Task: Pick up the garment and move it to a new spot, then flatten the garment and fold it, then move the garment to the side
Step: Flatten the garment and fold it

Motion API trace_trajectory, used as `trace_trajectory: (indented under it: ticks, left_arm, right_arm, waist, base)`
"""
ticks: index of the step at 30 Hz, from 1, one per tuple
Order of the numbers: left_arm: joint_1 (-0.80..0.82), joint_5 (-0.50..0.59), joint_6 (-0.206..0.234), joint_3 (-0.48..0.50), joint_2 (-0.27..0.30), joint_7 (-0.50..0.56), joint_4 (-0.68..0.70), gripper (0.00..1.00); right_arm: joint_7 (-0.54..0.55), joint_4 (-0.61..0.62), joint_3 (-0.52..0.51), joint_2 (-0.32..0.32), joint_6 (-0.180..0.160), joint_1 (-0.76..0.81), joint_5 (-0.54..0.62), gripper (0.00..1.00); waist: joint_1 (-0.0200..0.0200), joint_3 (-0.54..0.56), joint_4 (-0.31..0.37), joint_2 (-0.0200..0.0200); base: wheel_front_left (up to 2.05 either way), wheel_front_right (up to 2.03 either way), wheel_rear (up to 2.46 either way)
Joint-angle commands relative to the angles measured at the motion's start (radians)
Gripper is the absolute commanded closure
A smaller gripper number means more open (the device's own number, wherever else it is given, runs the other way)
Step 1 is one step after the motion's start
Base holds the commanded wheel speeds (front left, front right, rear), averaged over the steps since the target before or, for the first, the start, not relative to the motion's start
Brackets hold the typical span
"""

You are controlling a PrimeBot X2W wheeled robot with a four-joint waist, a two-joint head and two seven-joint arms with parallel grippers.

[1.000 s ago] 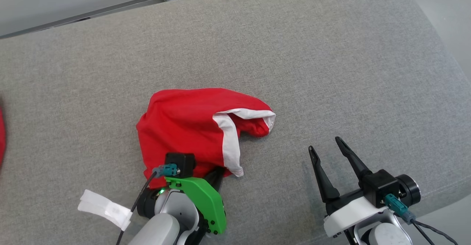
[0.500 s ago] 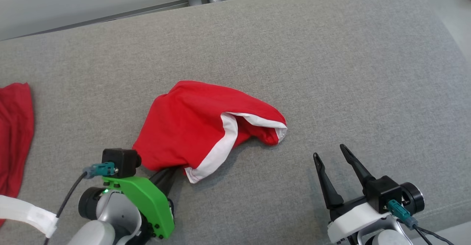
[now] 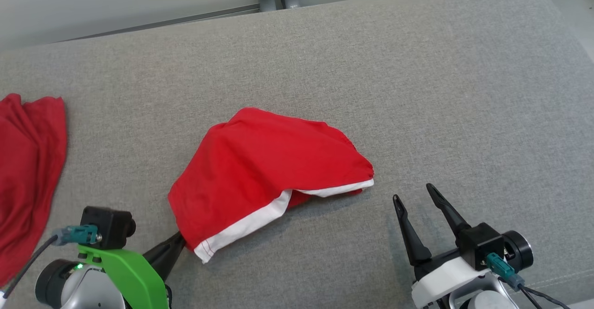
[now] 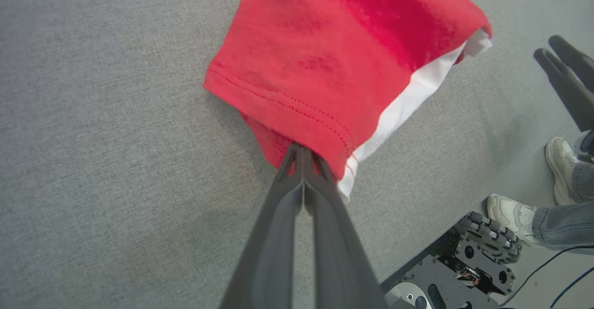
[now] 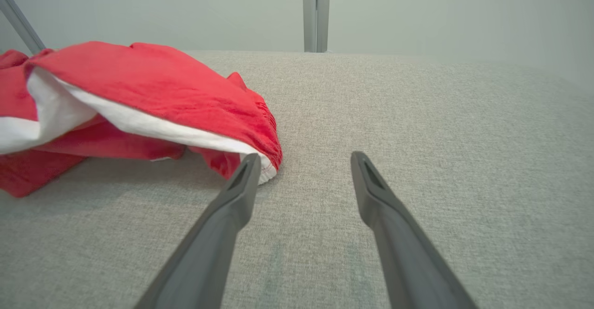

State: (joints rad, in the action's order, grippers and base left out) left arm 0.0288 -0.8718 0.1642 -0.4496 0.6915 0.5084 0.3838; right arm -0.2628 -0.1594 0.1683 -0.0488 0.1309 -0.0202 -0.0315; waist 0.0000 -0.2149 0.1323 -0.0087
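Left tool (image 3: pixel 180 243), two long dark fingers on a green-bracketed wrist at the lower left of the head view, is clenched on one lower corner of a red cloth garment with a broad white band along its edge (image 3: pixel 269 160). The left wrist view shows the pinch closely: both fingers of this tool (image 4: pixel 301 153) are pressed together on the stitched red hem, just beside the white band.

The garment lies near the middle of a grey fabric-covered tabletop (image 3: pixel 417 91). It is bunched and doubled over, with its upper layer arching over the one beneath, so it is not flat.

The right tool (image 3: pixel 412 193) is at the lower right, released, with its fingers spread wide and nothing between them. In its own wrist view, this tool (image 5: pixel 305 157) is low over the grey fabric, and the garment's gathered red edge (image 5: pixel 153 81) is just beside its left finger.

A second red cloth (image 3: pixel 28 160) lies at the far left of the tabletop, well apart from the garment. A person's pale shoes (image 4: pixel 506 207) are on the floor beyond the tabletop's edge.

Judging by this, the work is at an early stage: the garment is gripped and may be in the course of being moved or drawn out. Flattening, folding and setting it aside all appear to be undone.
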Motion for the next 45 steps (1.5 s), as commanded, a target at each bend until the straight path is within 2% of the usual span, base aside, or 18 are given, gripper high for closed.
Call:
trace_trajectory:
  ticks: [1,5,6,7,12,17,21,29,33,40,45]
  left_arm:
    - [-0.016,-0.001,0.002,0.001,0.002,-0.007,-0.002,1.00]
    - [-0.030,0.004,0.006,-0.002,-0.035,-0.051,-0.030,1.00]
    - [-0.029,0.007,0.011,0.000,-0.052,-0.071,-0.037,0.47]
    - [-0.030,0.011,0.015,0.001,-0.064,-0.086,-0.045,0.00]
    - [-0.055,0.028,0.053,0.028,-0.101,-0.160,-0.054,0.00]
    - [-0.116,0.050,0.122,0.117,-0.145,-0.319,-0.045,0.00]
    - [-0.167,0.058,0.125,0.146,-0.181,-0.421,-0.061,0.00]
    - [-0.200,0.130,0.063,0.111,-0.256,-0.637,-0.167,0.00]
    - [-0.203,0.184,0.052,0.108,-0.287,-0.734,-0.234,0.00]
    - [-0.221,0.286,-0.004,0.147,-0.337,-0.775,-0.331,0.00]
    - [-0.256,0.361,-0.076,0.242,-0.394,-0.773,-0.369,0.00]
  right_arm:
    - [-0.003,0.001,0.000,-0.003,0.000,0.008,0.004,0.00]
    - [-0.003,-0.004,0.004,-0.003,0.000,0.005,0.013,0.00]
    - [-0.003,-0.005,0.004,-0.003,0.000,0.005,0.014,0.00]
    - [-0.003,-0.005,0.003,-0.003,0.000,0.006,0.017,0.00]
    - [-0.003,-0.009,-0.003,-0.003,0.000,0.012,0.031,0.00]
    - [-0.003,0.003,-0.017,-0.003,0.000,0.020,0.047,0.00]
    - [-0.003,0.020,-0.043,-0.006,0.000,0.038,0.057,0.00]
    - [-0.003,0.034,-0.094,-0.030,0.000,0.059,0.054,0.00]
    - [-0.003,0.041,-0.113,-0.037,0.000,0.064,0.050,0.00]
    - [-0.003,0.030,-0.123,-0.036,0.000,0.085,0.049,0.00]
    - [-0.003,0.026,-0.130,-0.031,0.000,0.101,0.047,0.00]
  waist:
    - [0.0000,-0.002,-0.002,0.0087]
    - [0.0000,-0.004,-0.008,0.0087]
    - [0.0000,-0.003,-0.009,0.0087]
    - [0.0000,-0.002,-0.010,0.0087]
    - [0.0000,0.006,-0.010,0.0087]
    - [0.0000,0.019,-0.012,0.0087]
    - [0.0000,0.033,-0.028,0.0087]
    - [0.0000,0.071,-0.059,0.0087]
    - [0.0000,0.080,-0.067,0.0087]
    - [0.0000,0.115,-0.078,0.0087]
    - [0.0000,0.145,-0.087,0.0087]
  base:
    - [0.00,0.00,0.00]
    - [0.00,0.00,0.00]
    - [0.00,0.00,0.00]
    - [0.00,0.00,0.00]
    - [0.00,0.00,0.00]
    - [0.00,0.00,0.00]
    - [0.00,0.00,0.00]
    - [0.00,0.00,0.00]
    - [0.00,0.00,0.00]
    - [0.00,0.00,0.00]
    - [0.00,0.00,0.00]
